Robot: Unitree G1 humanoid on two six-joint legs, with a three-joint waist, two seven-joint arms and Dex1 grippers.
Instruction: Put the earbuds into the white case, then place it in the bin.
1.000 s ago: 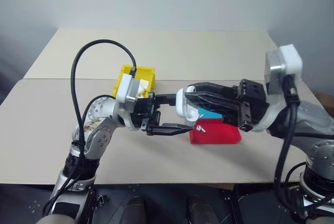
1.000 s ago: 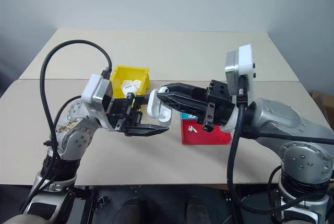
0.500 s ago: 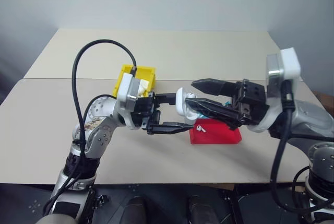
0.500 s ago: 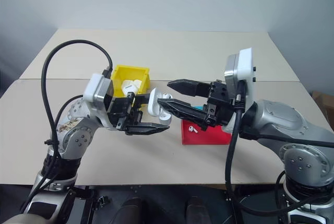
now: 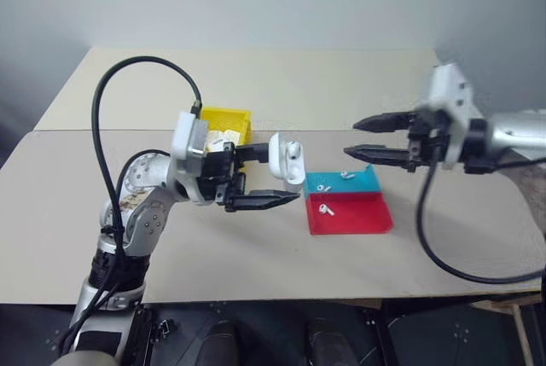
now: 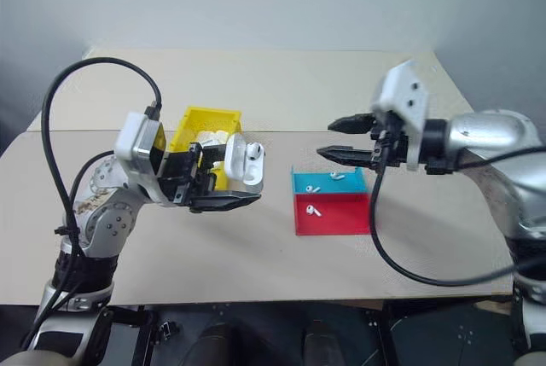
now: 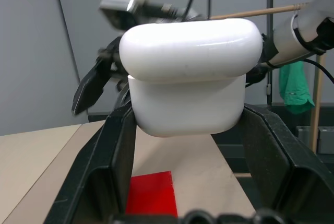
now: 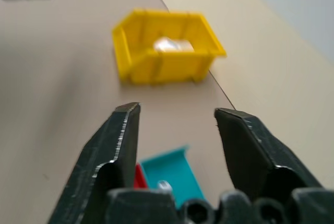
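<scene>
My left gripper (image 5: 275, 177) is shut on the white case (image 5: 286, 159), holding it above the table with its lid flipped open. In the left wrist view the case (image 7: 190, 72) sits between the two black fingers (image 7: 112, 166). My right gripper (image 5: 351, 140) hangs open and empty to the right of the case, above the far side of the blue tray (image 5: 368, 181). Two earbuds (image 5: 345, 175) lie in the blue tray and one earbud (image 5: 327, 209) lies in the red tray (image 5: 363, 217). The yellow bin (image 5: 225, 116) stands behind my left gripper.
White cases (image 5: 223, 137) lie inside the yellow bin. The blue and red trays sit side by side at the table's middle right. In the right wrist view the bin (image 8: 167, 51) is ahead and the blue tray (image 8: 175, 172) is just below the fingers.
My right gripper let go of an earbud in the case, opened and drew away to the right, over the trays. The left gripper kept its hold on the case, whose lid now stands open.
</scene>
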